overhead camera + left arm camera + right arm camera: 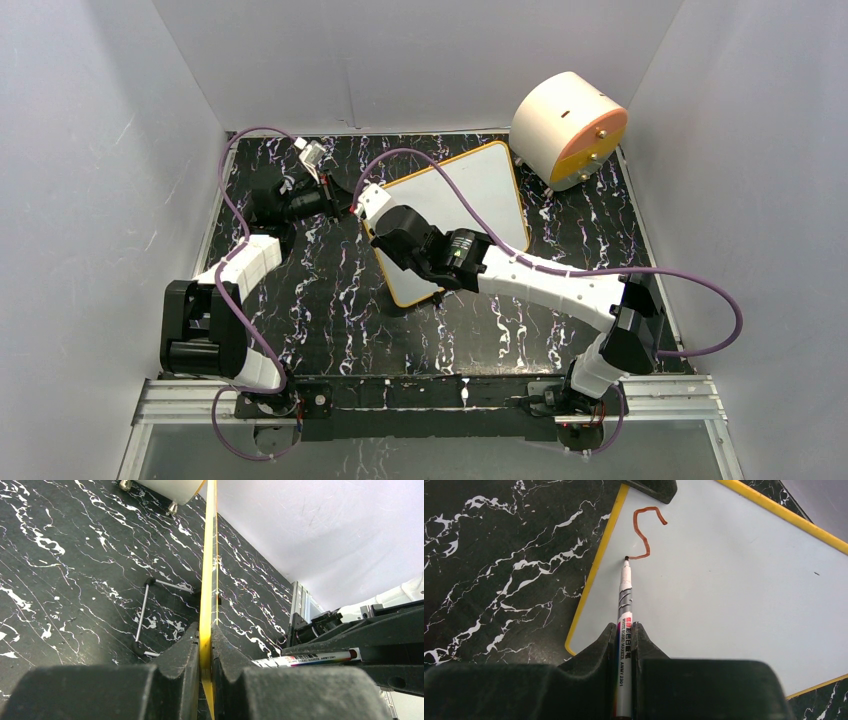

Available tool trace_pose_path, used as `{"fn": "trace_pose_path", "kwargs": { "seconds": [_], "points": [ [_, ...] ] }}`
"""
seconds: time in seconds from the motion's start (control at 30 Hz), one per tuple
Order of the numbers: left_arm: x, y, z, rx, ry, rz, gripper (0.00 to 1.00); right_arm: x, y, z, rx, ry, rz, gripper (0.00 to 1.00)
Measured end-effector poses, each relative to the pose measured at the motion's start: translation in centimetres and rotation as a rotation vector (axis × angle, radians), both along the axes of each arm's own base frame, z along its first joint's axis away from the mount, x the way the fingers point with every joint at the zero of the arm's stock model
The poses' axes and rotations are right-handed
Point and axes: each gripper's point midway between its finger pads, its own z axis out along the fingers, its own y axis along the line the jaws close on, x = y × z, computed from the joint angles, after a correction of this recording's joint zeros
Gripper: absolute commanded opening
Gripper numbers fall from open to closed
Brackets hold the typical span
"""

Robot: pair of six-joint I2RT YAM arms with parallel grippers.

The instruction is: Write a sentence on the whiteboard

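Between the left claw's [206, 632] tips the stiff, light, probably slick board [209, 555] is being pinched by its rim; the right claw [625, 630] is pinching the marker [625, 600].

The slim white marker pen [624, 597] reads "WHITE BOARD MARKER AWMY 2301"; at its twelve o'clock, a reddish-brown "S" [643, 534] on the yellow-framed white board [734, 590].

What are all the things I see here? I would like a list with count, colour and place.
whiteboard: one, white with yellow frame, mid-table
stroke: one, reddish-brown curve, on whiteboard near its edge
marker: one, white, tip on whiteboard at stroke's end
drum: one, peach and orange, far right corner
wire stand: one, silver with black ends, on table under whiteboard
table: one, black with white veins
left gripper: black, shut on whiteboard's edge
right gripper: black, shut on marker
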Motion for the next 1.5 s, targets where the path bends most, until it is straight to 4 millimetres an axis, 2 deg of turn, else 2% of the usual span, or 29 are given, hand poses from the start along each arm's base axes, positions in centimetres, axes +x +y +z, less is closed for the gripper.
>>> {"fn": "trace_pose_path", "kwargs": {
  "seconds": [0.53,0.73,1.03,1.5],
  "points": [
    [0.1,0.0,0.0,0.007,0.001,0.001,0.0,-0.1,0.9,0.2,0.047,-0.007,0.003,0.0],
    [0.0,-0.2,0.0,0.01,0.001,-0.004,0.0,-0.3,0.2,0.5,0.063,-0.015,-0.001,0.0],
    [0.0,-0.3,0.0,0.014,0.0,-0.008,0.0,0.0,-1.6,3.4,0.134,-0.079,-0.049,0.0],
    [0.0,-0.3,-0.1,0.017,0.001,-0.008,0.0,0.6,-1.5,2.2,0.104,-0.087,-0.078,0.0]
  ]
}}
